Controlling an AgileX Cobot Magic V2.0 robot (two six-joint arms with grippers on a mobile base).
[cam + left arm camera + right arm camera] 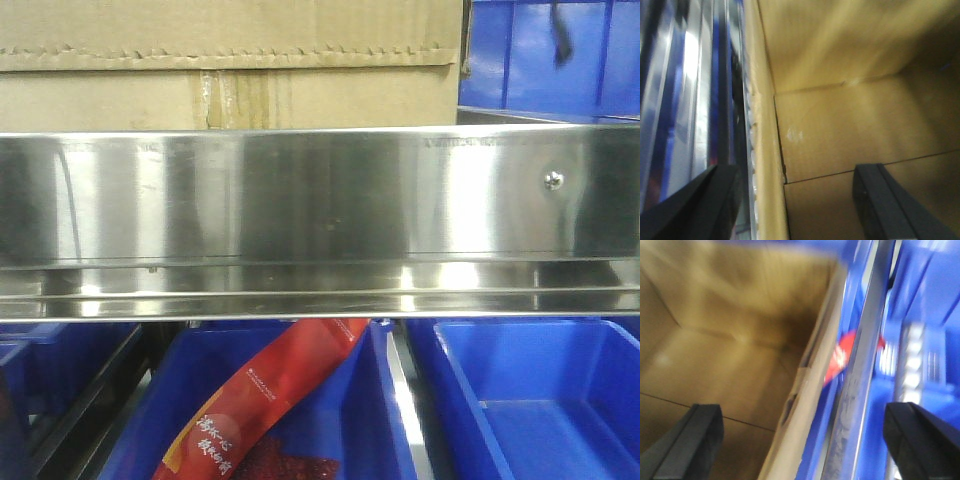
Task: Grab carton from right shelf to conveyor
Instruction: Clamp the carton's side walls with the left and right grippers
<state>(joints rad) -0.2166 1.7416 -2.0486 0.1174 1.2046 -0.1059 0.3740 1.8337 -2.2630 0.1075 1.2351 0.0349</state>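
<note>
The brown carton (230, 60) stands on the steel shelf (320, 200), behind its shiny front rail; its serrated flap edge and taped seam show. In the left wrist view my left gripper (790, 210) is open, one finger (695, 210) outside the carton and the other inside, straddling the carton's wall (767, 165). In the right wrist view my right gripper (807, 442) is open too, one finger (690, 440) inside the carton (730, 355) and the other outside, past the wall and the steel rail (855, 405). The conveyor is out of view.
Blue plastic bins (540, 400) sit below the shelf; one holds a red snack packet (270, 400), which also shows in the right wrist view (840, 357). Another blue bin (550, 60) stands on the shelf, right of the carton. A small screw (553, 180) sits on the rail.
</note>
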